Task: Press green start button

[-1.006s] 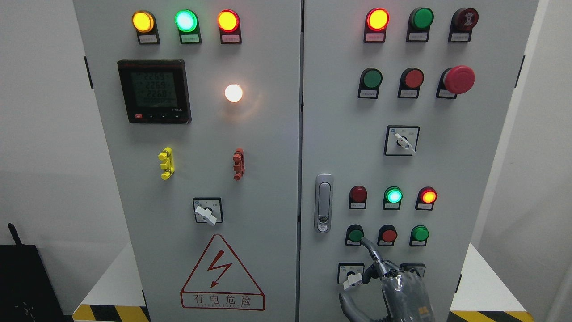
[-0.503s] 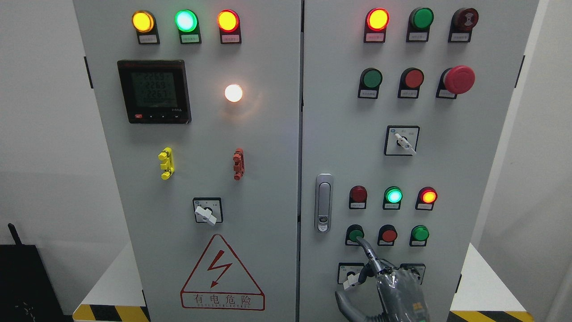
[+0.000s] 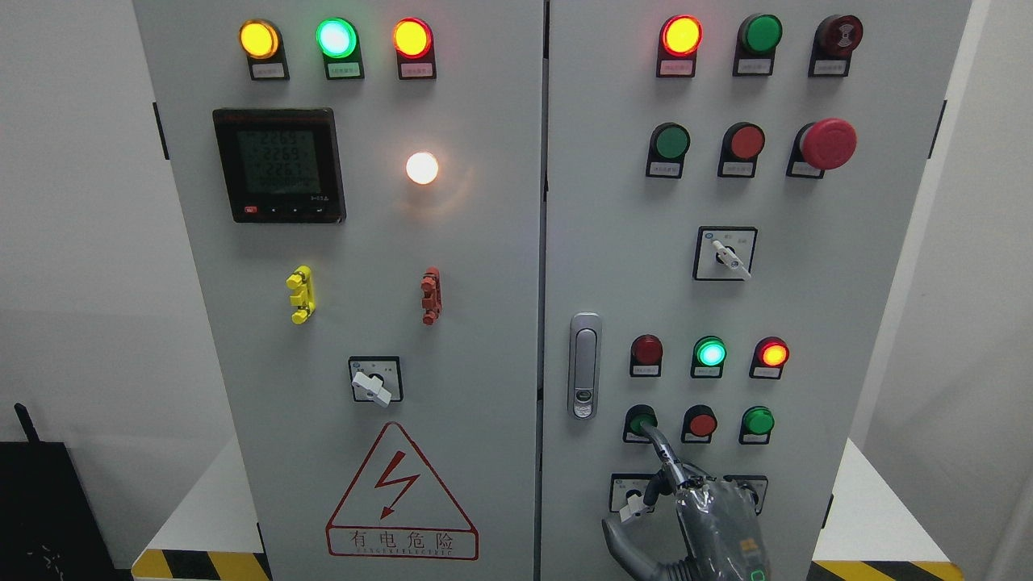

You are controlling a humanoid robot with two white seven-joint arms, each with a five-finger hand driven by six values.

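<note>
We see one hand (image 3: pixel 694 508) only, rising from the bottom edge right of the middle, so we take it as the right. Dark grey glossy shell on the back of the hand, facing us, with a small green light low on the wrist. Index finger (image 3: pixel 660 445) stretched straight, pointing up and to the left, tip at the top of its reach. Other fingers curled in under the palm. Thumb (image 3: pixel 625 542) sticks out low on the left side, bent and apart from the index. Forearm is cut off by the bottom edge. We see no left arm or left hand anywhere in view.
</note>
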